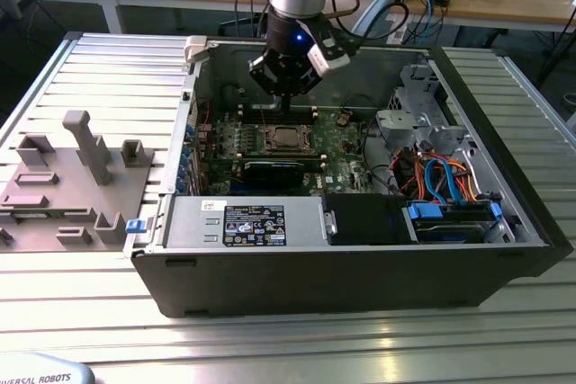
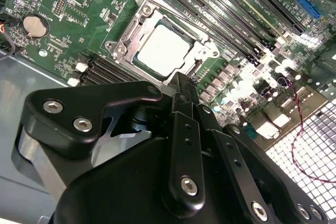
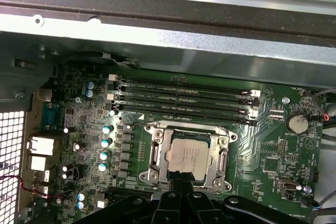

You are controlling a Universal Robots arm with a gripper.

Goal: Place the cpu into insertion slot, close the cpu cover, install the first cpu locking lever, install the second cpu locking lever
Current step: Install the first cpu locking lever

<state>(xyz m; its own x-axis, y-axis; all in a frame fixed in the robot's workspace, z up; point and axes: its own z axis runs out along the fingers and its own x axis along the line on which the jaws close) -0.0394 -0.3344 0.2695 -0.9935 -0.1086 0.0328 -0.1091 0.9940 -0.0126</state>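
The cpu [image 1: 286, 139] [image 2: 163, 50] [image 3: 188, 155], a dull silver square, lies in the insertion slot [image 3: 157, 132] on the green motherboard inside the open computer case. The cpu cover [image 2: 140, 18] [image 3: 219, 157] lies flat around it as a silvery frame. My gripper [image 1: 286, 107] [image 2: 181, 83] [image 3: 178, 186] hangs just above the socket's edge, at the side facing the case's back wall in the exterior view. Its black fingers are shut together with nothing between them. I cannot tell whether the thin locking levers along the frame's sides are latched.
Memory slots [image 3: 184, 98] run beside the socket, and a coin battery [image 2: 35, 24] [image 3: 296, 123] sits on the board. The power supply [image 1: 252, 222] and a drive cage [image 1: 418, 123] with cables crowd the case. A grey fixture [image 1: 81, 177] stands at the exterior view's left.
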